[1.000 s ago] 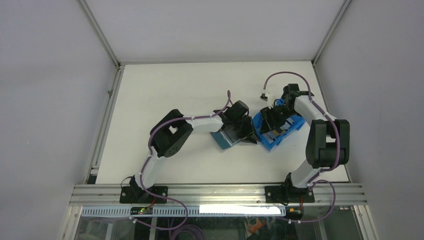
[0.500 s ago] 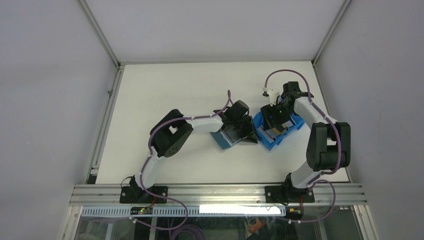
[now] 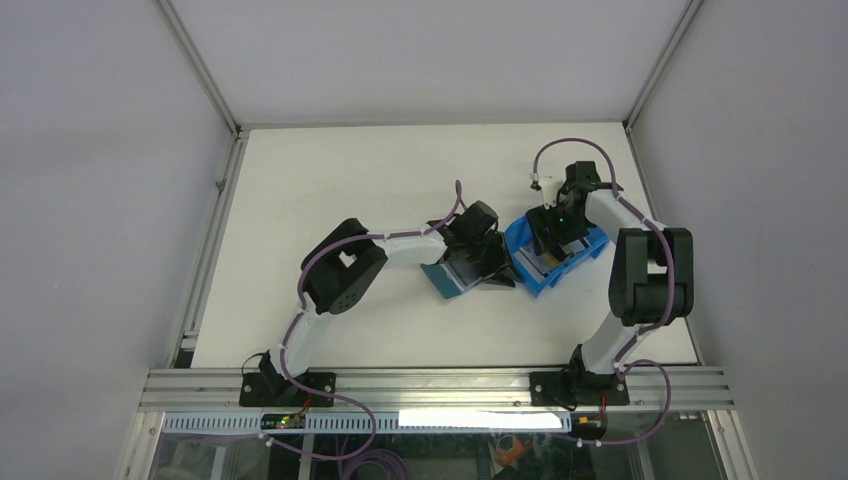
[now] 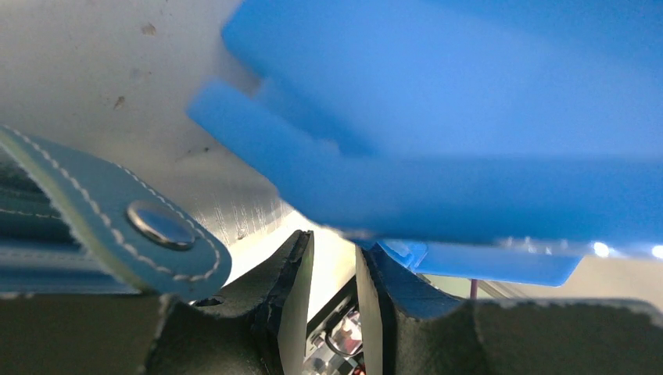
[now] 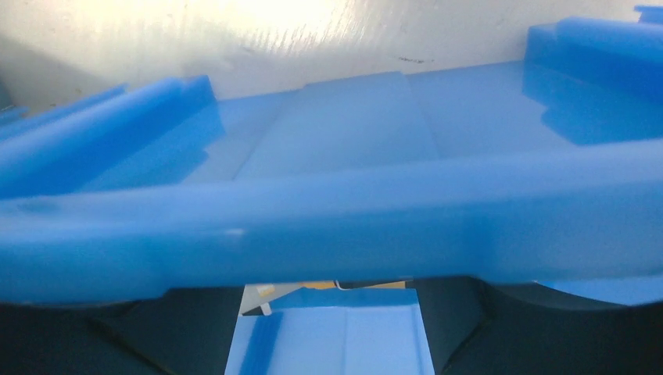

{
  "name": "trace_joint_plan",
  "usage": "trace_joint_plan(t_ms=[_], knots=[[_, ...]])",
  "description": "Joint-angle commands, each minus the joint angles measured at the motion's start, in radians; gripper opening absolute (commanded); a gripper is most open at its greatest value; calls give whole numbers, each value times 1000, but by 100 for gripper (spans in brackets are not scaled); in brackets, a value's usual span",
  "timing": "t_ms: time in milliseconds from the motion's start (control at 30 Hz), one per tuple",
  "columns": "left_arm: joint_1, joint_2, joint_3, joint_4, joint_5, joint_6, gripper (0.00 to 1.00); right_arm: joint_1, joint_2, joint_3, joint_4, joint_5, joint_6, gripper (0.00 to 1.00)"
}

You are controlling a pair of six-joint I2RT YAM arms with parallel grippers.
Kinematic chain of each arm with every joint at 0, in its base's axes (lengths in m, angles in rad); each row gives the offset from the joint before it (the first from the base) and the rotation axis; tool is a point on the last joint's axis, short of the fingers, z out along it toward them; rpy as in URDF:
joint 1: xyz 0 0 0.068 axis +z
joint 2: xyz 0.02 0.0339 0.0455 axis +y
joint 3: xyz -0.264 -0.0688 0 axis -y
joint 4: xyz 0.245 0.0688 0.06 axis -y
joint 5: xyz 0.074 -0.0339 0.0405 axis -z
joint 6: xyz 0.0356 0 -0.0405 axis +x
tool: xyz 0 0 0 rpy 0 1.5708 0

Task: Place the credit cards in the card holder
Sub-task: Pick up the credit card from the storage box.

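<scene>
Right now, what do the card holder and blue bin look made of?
Card holder: probably leather or faux leather, matte teal, pale stitching along the edge; its snap looks like shiny metal. Bin: likely moulded plastic, bright blue, smooth, thick rounded rims.

The card holder (image 4: 94, 195) is teal-blue with white stitching and a round silver snap button (image 4: 160, 225). The bin (image 5: 328, 226) is plain bright blue all over. The desk (image 3: 340, 180) is white, with a few dark specks. The arms (image 3: 405, 240) are black and white, trailed by purple cables (image 3: 570, 148).
</scene>
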Motion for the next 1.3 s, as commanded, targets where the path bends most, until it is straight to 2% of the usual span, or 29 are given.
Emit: trace_joint_plan(t_ms=[0,167,500,600,667,833,933,1000,1267], knots=[[-8,-5,49,44,12,-16,28,3,52,72,-8,-1,12,77],[-7,5,65,43,20,-15,28,13,57,67,-108,-137,-28,71],[-7,22,90,31,27,-9,28,13,-5,66,-289,-375,-98,48],[-7,18,81,33,24,-6,28,8,-28,86,-283,-395,-64,48],[-7,14,72,38,24,-7,28,9,-45,91,-253,-373,-37,53],[-7,4,52,53,21,-10,28,36,-93,48,-105,-167,3,65],[-7,-1,39,60,17,-11,28,47,-107,30,-64,-132,-4,70],[-8,-3,34,63,18,-13,28,63,-101,30,-62,-104,-12,70],[-7,-7,28,69,12,-17,28,112,-120,-46,-16,-19,-46,58]])
